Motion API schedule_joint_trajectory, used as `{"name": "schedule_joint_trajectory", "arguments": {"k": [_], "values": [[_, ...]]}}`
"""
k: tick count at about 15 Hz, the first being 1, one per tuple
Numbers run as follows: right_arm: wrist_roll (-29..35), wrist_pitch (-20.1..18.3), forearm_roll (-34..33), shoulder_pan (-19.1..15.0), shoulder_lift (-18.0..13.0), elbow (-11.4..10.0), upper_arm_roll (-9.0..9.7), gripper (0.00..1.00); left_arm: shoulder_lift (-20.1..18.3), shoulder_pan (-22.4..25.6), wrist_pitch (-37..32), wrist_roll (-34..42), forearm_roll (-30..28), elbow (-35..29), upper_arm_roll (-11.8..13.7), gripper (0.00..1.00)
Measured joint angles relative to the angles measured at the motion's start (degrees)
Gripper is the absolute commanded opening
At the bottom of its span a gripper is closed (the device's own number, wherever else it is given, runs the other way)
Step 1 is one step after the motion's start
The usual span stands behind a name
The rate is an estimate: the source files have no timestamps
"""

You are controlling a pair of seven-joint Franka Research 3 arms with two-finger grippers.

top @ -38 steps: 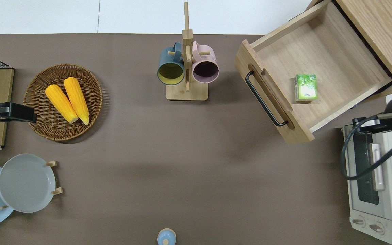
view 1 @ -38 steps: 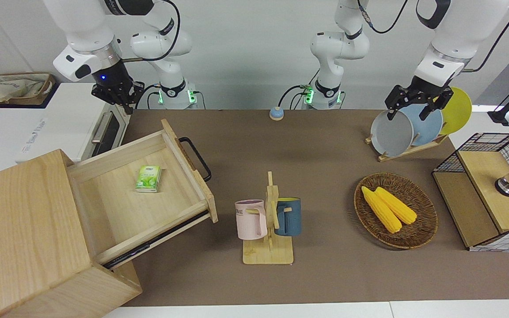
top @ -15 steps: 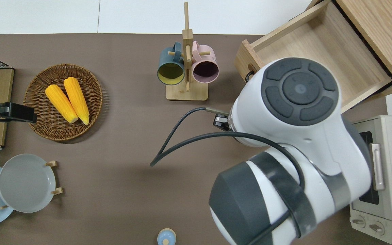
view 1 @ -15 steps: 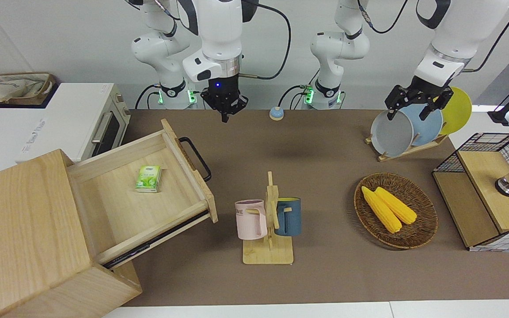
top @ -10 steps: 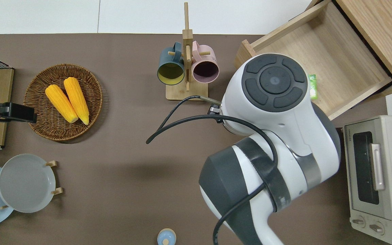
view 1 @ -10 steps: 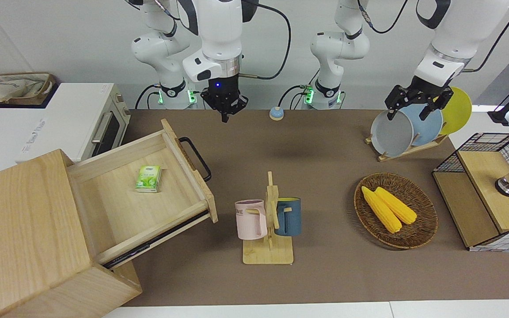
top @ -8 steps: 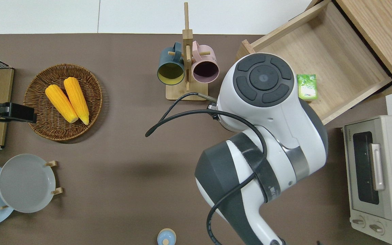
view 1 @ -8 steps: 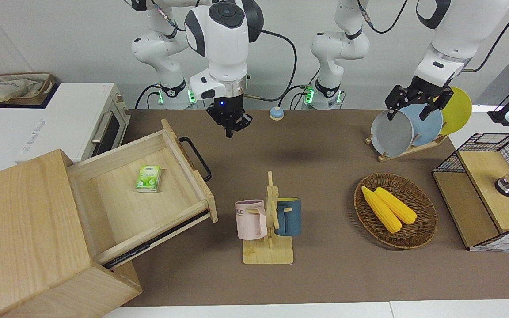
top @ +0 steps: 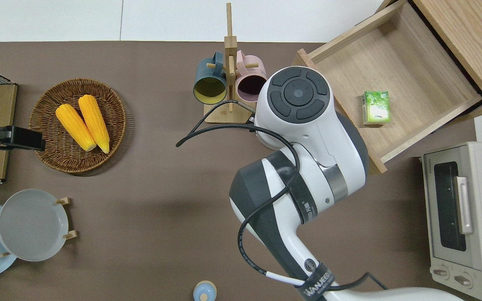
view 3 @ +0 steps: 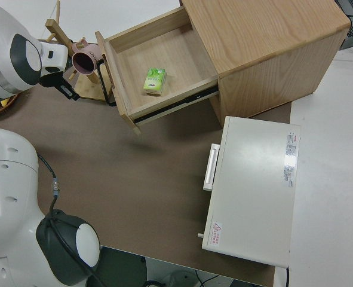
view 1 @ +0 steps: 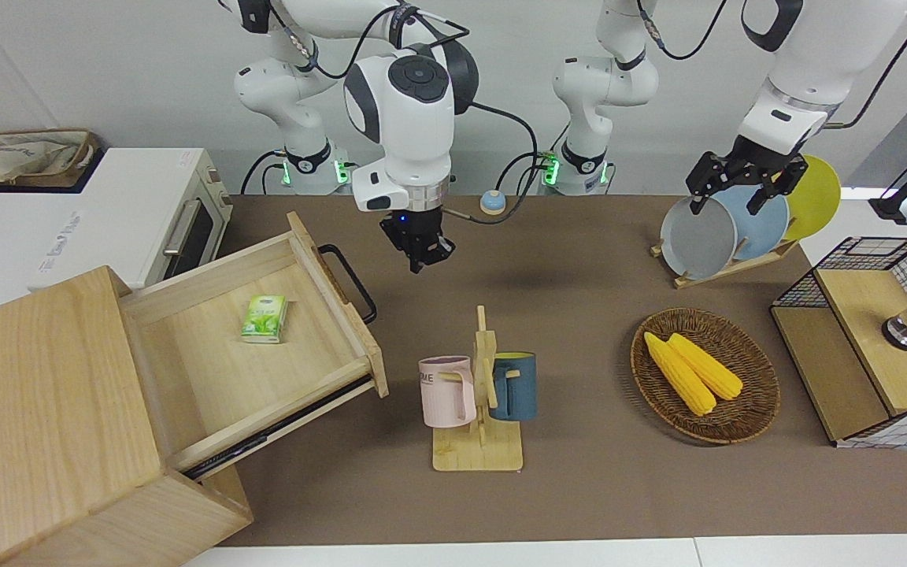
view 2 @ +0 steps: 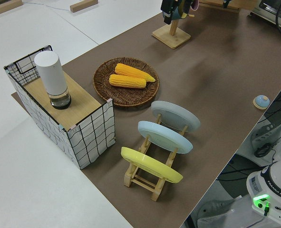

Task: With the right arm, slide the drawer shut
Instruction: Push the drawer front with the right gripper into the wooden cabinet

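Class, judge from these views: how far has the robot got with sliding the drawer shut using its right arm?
Done: nothing yet; the drawer stands fully pulled out of the cabinet, with a green packet inside. In hand: the right hand hangs above the bare table beside the black bar handle, touching nothing. Left: meet the drawer front and push it in. The left arm is parked.

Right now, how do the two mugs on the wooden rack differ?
The pink mug hangs on the side of the rack toward the right arm's end of the table and the open drawer; the blue mug hangs on the opposite side. The blue mug's inside is yellow, the pink mug's is dark. Both hang by their handles from pegs and look alike in size and shape.
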Motion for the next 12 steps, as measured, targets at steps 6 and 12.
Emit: {"name": "schedule_joint_trajectory", "arguments": {"k": [6, 12], "values": [[3.19, 4.20, 0.68, -1.46, 2.42, 0.19, -0.38, 0.000, 0.00, 0.00, 0.00, 0.00, 0.00, 0.00, 0.00, 1.00], [6.20, 4.21, 3.02, -3.87, 2.47, 0.29, -0.41, 0.000, 0.00, 0.00, 0.00, 0.00, 0.00, 0.00, 0.00, 1.00]]}}
